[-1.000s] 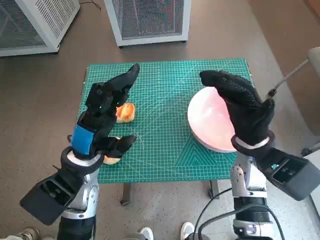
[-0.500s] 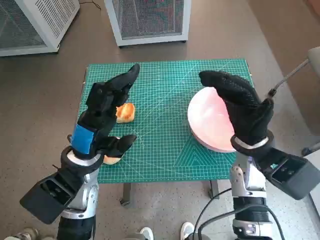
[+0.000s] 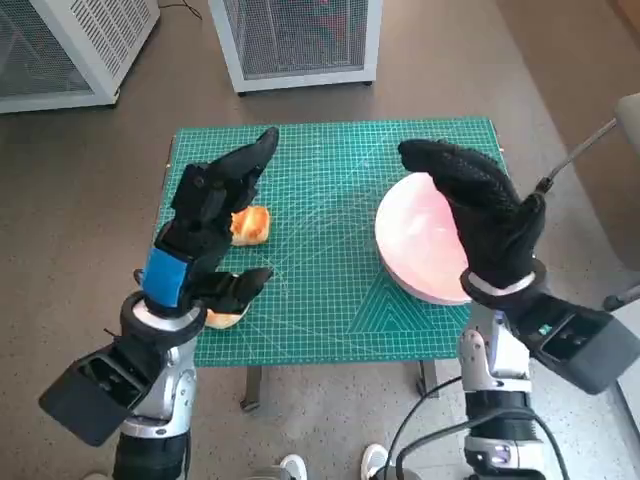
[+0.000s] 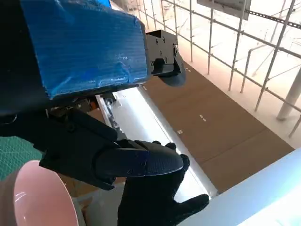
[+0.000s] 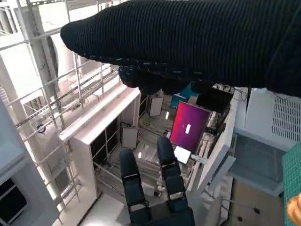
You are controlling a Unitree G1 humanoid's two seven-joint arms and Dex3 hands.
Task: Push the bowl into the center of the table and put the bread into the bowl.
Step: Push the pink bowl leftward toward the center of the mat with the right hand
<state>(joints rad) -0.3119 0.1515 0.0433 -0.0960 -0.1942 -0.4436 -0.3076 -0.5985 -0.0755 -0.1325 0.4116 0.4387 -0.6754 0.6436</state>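
1. Right hand (image 3: 490, 225), gloved, raised over the pink bowl (image 3: 420, 250); fingers spread, nothing in it. Whether it touches the bowl I cannot tell from the head view.
2. Left hand (image 3: 205, 235), blue tape on its back, fingers apart and empty, held up above the table's left side.
3. Bowl sits on the green cutting mat (image 3: 330, 200) toward the right edge, well off centre. It shows also as a pink rim in the left wrist view (image 4: 33, 197).
4. One piece of bread (image 3: 252, 224) lies on the mat just under the left hand's fingers; a second piece (image 3: 224, 318) peeks out near the front edge, partly hidden by the same hand.
5. Step in hand, as I judge it: pushing the bowl leftward to the middle. Best done with the right hand lowered to the bowl's far right rim, pressing low and flat so it slides rather than tips.
6. Risk: pushing high on the rim could flip the bowl; overshooting could knock the bread.
7. The bread waits till the bowl is centred.
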